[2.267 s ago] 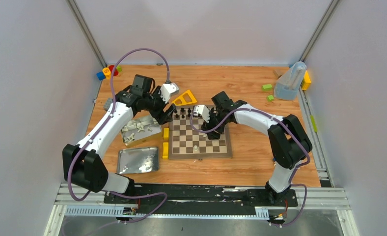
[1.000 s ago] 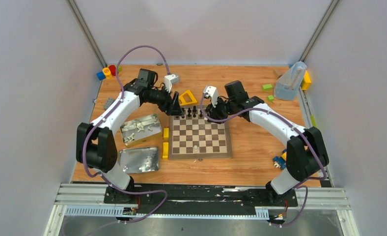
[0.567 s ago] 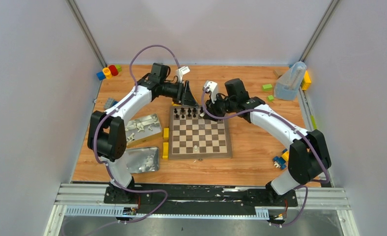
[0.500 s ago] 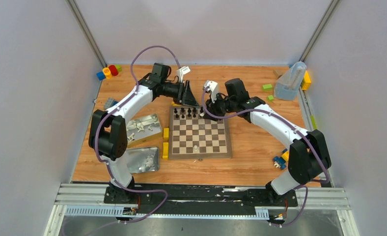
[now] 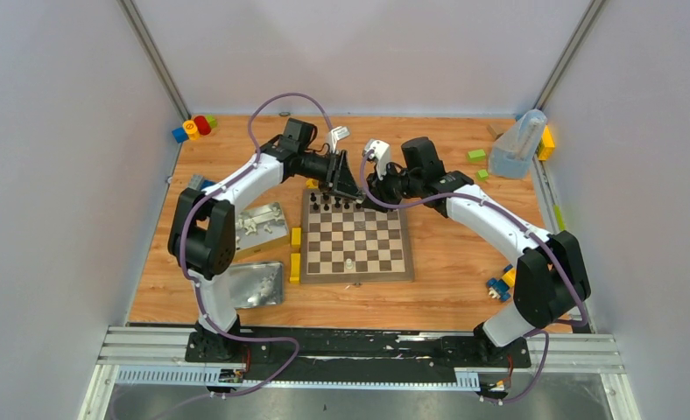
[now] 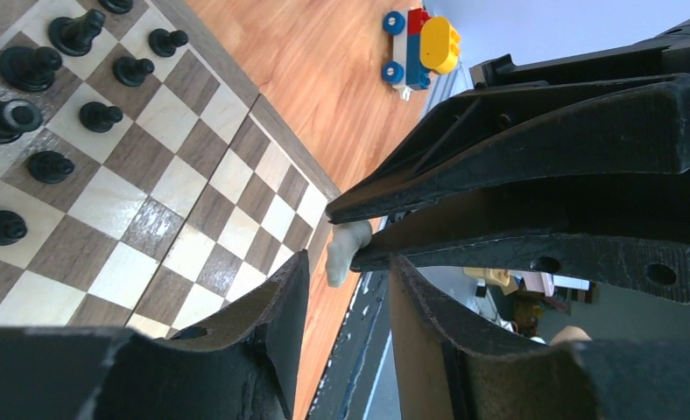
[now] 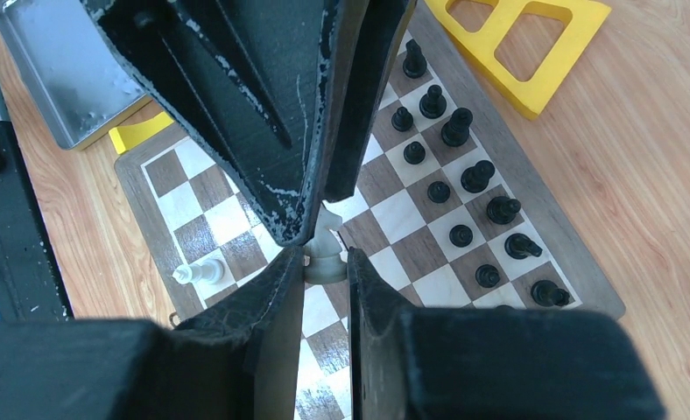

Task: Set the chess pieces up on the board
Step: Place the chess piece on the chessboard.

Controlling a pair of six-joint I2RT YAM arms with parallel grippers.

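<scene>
Worktop [image 5: 464, 254]: flat orange-brown wood grain.
Board [image 5: 369, 247]: square, dark and cream checks, tan rim, lying mid-worktop.
Left tool [image 6: 348, 261]: black wedge-shaped fingers parted, straddling the pale piece [image 7: 324, 247].
Right tool [image 7: 326, 269]: scuffed black fingers pinching the pale piece above the board's far edge.
Black pieces [image 5: 333, 202]: small turned figures on the board's far rows.
Pale piece: tiny, matte, knobbed.

Top view | you have left pincer [image 5: 350, 187] and right pincer [image 5: 369, 187] close together over chessboard [image 5: 363, 247] far edge | black chess pieces [image 5: 327, 203] beneath
</scene>
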